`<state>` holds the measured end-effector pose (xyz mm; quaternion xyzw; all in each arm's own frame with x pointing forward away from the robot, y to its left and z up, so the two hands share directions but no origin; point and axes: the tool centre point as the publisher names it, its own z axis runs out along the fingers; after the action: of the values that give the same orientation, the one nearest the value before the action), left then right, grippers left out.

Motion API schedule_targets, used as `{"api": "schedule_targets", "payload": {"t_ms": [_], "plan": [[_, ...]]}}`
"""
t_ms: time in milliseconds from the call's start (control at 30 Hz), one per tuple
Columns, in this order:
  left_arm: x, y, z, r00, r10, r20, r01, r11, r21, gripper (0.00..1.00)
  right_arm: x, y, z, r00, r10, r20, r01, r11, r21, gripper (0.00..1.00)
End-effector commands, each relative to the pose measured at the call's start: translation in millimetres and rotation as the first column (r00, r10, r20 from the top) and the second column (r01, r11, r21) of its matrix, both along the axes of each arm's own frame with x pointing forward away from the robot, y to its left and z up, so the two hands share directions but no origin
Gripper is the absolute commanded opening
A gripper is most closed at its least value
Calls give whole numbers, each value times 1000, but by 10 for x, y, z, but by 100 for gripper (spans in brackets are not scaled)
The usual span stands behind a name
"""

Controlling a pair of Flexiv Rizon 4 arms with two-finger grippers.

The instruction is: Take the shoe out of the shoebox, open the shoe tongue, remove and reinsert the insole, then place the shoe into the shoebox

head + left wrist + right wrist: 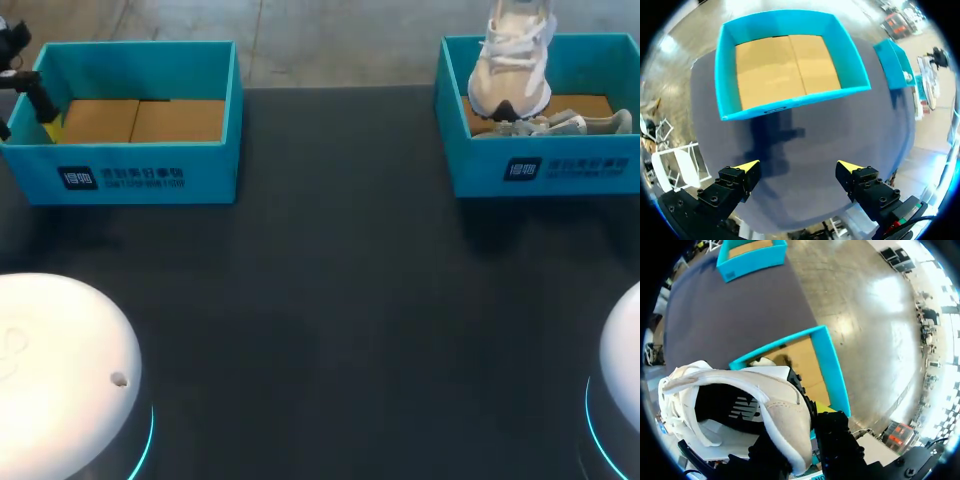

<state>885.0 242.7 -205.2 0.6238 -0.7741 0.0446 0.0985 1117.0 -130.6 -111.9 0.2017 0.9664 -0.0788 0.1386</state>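
Observation:
A white shoe (pixel 512 60) hangs toe down over the right teal shoebox (pixel 545 170). In the right wrist view my right gripper (pixel 810 412) is shut on the heel collar of the white shoe (pixel 740 390), with one finger hidden inside it; the gripper itself is out of the head view. A second, greyish shoe (pixel 565 123) lies in that box. My left gripper (pixel 799 167) stands open and holds nothing, above the table just short of the left teal shoebox (pixel 790 100). In the head view the left gripper (pixel 45 115) is at that box's left end.
The left shoebox (pixel 130 175) holds only its cardboard floor (pixel 145 120). Dark table (pixel 330 300) stretches between the two boxes. White robot bases sit at the near left (pixel 60 370) and near right (pixel 625 370).

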Motion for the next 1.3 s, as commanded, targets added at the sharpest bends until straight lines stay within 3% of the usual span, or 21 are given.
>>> {"api": "schedule_targets", "payload": {"t_ms": [33,167,367,700,1000,1300], "plan": [[40,74,3,999,33,-11,-33,999,-3,100,182,-83,21,998,-49,-41,50,999,9,0],[85,111,12,998,61,-17,-61,998,5,100,219,-249,20,983,-174,-58,176,984,30,0],[135,138,29,996,92,-20,-91,996,12,100,136,-572,-33,891,-443,-99,452,887,95,0],[211,159,62,992,126,-22,-126,992,17,100,-36,-952,-108,762,-636,-121,647,755,102,0],[252,177,62,987,140,-85,-137,990,36,100,-154,-1200,-108,596,-796,-105,803,591,70,0],[252,177,62,987,140,-85,-137,990,36,100,-154,-1200,-108,596,-796,-105,803,591,70,0]]}}
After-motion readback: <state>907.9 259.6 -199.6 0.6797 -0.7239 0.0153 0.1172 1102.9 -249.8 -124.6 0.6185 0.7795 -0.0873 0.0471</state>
